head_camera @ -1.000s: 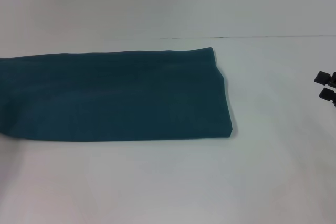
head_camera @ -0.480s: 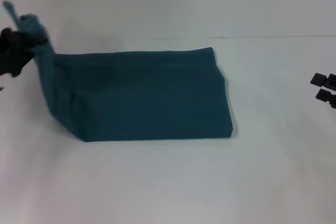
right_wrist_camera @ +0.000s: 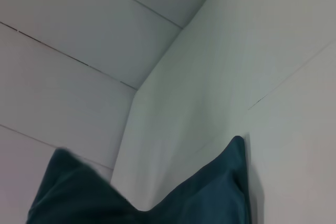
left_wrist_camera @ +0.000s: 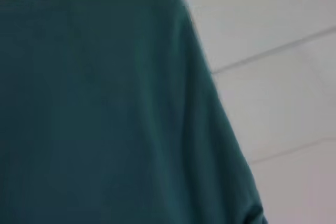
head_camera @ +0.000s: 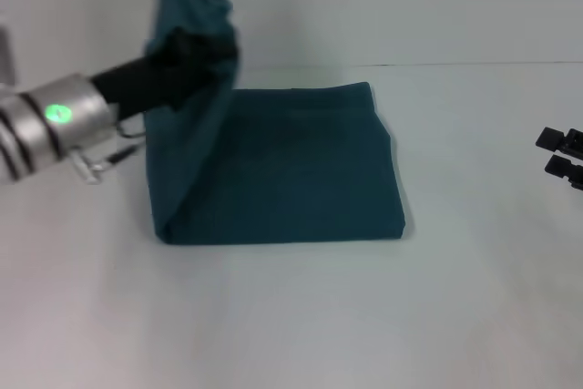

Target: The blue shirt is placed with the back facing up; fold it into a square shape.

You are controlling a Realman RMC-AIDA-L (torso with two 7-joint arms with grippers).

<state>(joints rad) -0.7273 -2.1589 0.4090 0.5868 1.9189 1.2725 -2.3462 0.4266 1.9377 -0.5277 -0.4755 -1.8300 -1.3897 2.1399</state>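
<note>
We see the blue shirt lying mid-frame on the white table as a folded band, its left end lifted into the upper left of the frame. The left gripper is clamped on that bunched end; half a second ago it held it at the far left edge, and since then it has carried the cloth rightward and higher, so the flat part is shorter. The right gripper sits at the right edge, fingers apart, barely shifted.
</note>
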